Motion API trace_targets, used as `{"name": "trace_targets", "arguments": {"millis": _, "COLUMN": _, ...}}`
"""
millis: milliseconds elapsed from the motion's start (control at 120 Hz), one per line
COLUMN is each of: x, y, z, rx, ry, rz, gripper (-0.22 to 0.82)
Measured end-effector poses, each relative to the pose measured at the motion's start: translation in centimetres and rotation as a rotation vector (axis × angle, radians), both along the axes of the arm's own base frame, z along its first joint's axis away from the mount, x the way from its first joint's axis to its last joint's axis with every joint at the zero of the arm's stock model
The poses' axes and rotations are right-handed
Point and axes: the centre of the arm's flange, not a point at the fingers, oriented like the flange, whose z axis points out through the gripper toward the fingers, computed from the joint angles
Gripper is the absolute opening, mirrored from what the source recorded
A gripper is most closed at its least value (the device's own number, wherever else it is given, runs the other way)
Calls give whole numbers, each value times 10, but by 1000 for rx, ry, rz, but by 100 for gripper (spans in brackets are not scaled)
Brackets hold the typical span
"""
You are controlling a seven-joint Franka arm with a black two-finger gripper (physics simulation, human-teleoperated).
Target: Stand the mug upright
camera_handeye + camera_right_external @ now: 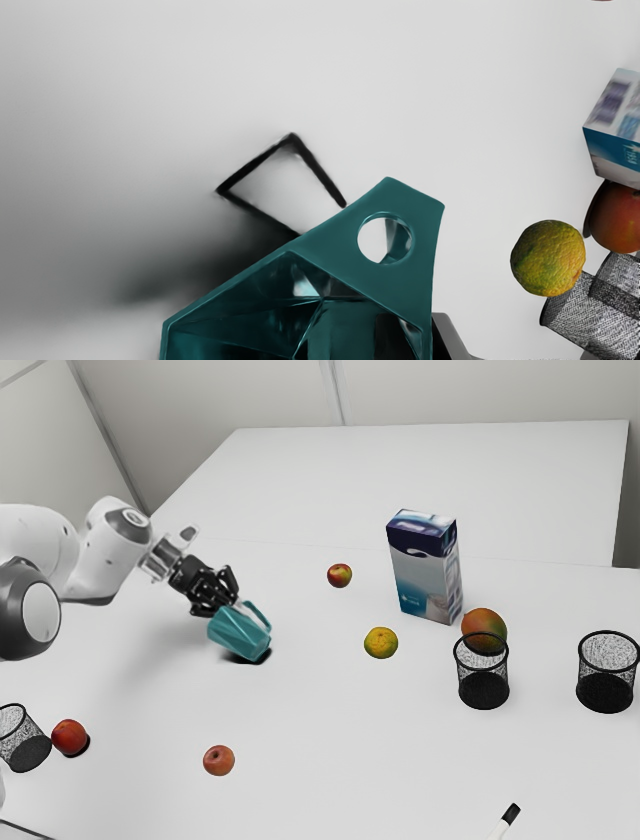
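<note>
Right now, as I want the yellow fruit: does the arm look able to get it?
Probably not at once: the gripper is at the tilted mug, which it would likely have to leave first. After that, likely yes: bare table lies between mug and fruit.

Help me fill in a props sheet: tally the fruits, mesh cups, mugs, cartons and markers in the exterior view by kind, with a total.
Fruits: 5
Mesh cups: 3
Mug: 1
Carton: 1
Marker: 1
Total: 11
</note>
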Motion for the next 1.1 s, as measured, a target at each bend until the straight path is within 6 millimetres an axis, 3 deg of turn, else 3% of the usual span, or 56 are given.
{"name": "trace_targets", "arguments": {"millis": 233, "x": 1, "y": -14, "z": 15, "rx": 50, "ry": 5, "rz": -21, "gripper": -16}}
{"name": "trace_targets", "arguments": {"millis": 458, "x": 1, "y": -56, "z": 81, "rx": 336, "ry": -49, "rz": -210, "gripper": -17}}
{"name": "trace_targets", "arguments": {"millis": 542, "x": -8, "y": -78, "z": 96, "rx": 472, "ry": -62, "rz": -292, "gripper": -18}}
{"name": "trace_targets", "arguments": {"millis": 642, "x": -19, "y": -95, "z": 99, "rx": 607, "ry": -77, "rz": -346, "gripper": -18}}
{"name": "trace_targets", "arguments": {"millis": 817, "x": -21, "y": -99, "z": 91, "rx": 795, "ry": -143, "rz": -377, "gripper": -18}}
{"name": "trace_targets", "arguments": {"millis": 1100, "x": -24, "y": -107, "z": 85, "rx": 872, "ry": -215, "rz": -332, "gripper": -18}}
